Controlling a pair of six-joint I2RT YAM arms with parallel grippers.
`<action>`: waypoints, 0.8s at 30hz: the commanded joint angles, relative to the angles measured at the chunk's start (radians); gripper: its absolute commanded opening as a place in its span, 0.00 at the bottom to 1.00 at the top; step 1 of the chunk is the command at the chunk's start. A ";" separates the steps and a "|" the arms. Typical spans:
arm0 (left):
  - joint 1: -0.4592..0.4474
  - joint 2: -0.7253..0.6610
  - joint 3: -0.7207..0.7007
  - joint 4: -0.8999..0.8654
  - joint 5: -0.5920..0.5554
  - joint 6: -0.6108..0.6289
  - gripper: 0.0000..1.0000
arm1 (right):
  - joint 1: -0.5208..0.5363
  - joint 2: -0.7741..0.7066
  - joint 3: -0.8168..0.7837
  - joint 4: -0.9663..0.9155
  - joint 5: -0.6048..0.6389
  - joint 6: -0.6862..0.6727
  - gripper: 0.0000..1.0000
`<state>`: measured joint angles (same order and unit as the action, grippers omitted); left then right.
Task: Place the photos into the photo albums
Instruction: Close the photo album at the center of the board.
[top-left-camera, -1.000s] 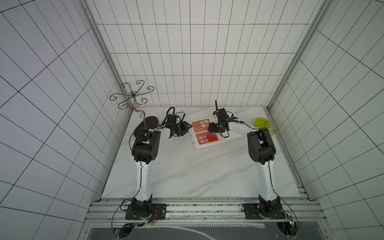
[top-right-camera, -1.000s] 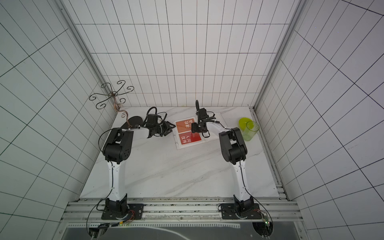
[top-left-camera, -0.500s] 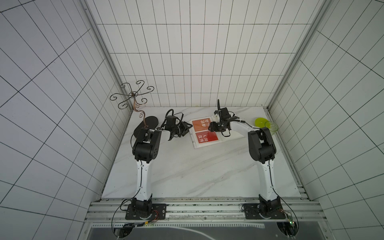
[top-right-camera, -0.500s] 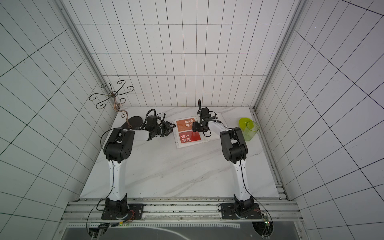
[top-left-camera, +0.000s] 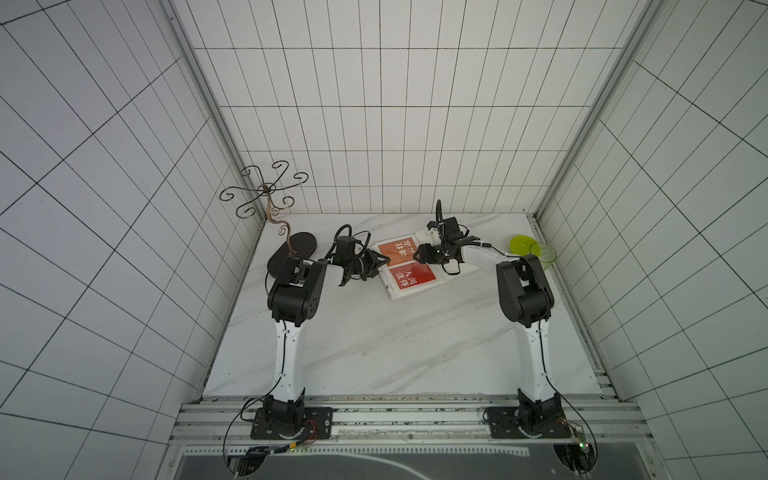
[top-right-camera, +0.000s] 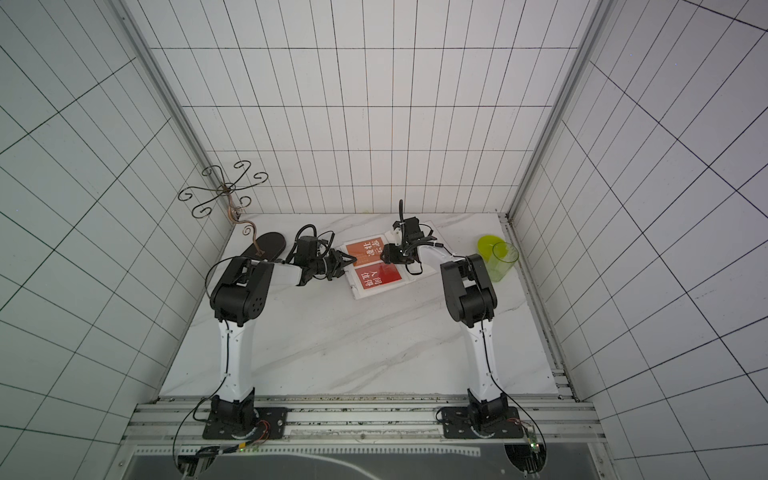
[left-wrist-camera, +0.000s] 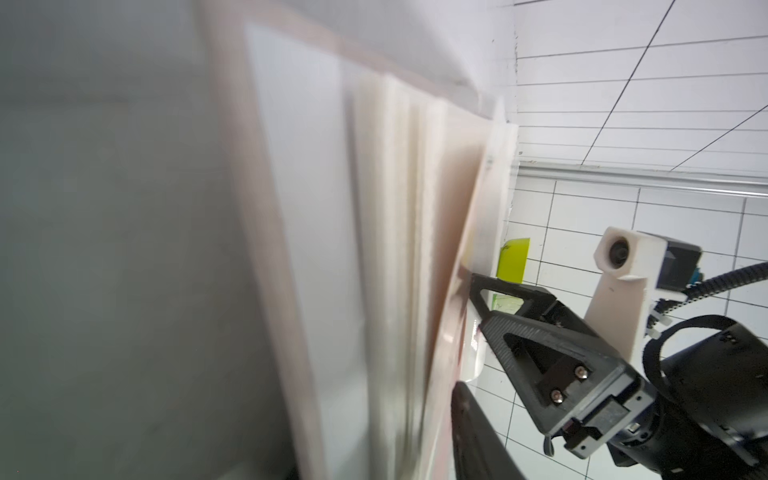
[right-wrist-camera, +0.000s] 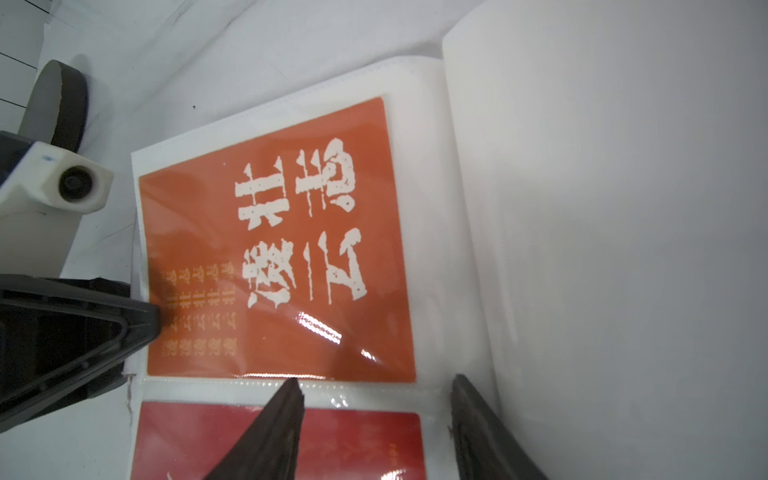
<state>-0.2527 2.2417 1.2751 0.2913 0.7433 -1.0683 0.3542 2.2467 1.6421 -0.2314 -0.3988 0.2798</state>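
Right wrist view: the thick whitish photo album (right-wrist-camera: 540, 208) lies open. On the page at the robot's left I read 2 clear pockets, one holding an orange card with white Chinese characters (right-wrist-camera: 291, 249), the adjoining one a red card (right-wrist-camera: 361, 444). The right gripper (right-wrist-camera: 374, 378) is poised over the seam between the 2 pockets, its black jaws spread with nothing between them; whether its tips touch the film I cannot tell. One finger (right-wrist-camera: 104, 328) of the left gripper (top-left-camera: 381, 265) meets the outer edge of the orange card's pocket. Left wrist view: the page stack appears edge-on and blurred, and only 1 of that gripper's own fingers shows, so I cannot tell whether it is clamped on the page or released. In both top views the album sits at the far middle of the white marbled table (top-left-camera: 374, 353), between the 2 grippers, the orange card farther from the arm bases than the red one. A translucent green cup (top-left-camera: 542, 254) stands near the far right corner and a dark wire stand with curled hooks (top-left-camera: 266, 191) at the far left, both well apart from the album.
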 joint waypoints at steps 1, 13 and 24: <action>-0.024 -0.002 0.028 -0.065 -0.033 0.031 0.23 | 0.045 0.022 -0.102 -0.119 -0.108 0.037 0.57; 0.005 -0.167 -0.092 -0.110 -0.070 0.005 0.00 | 0.063 -0.121 -0.169 -0.083 -0.093 0.047 0.59; 0.057 -0.438 -0.364 -0.153 -0.021 0.014 0.00 | 0.064 -0.382 -0.303 -0.005 -0.068 0.088 0.63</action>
<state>-0.2081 1.8561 0.9600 0.1829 0.7002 -1.0576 0.4171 1.9209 1.3983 -0.2497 -0.4709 0.3496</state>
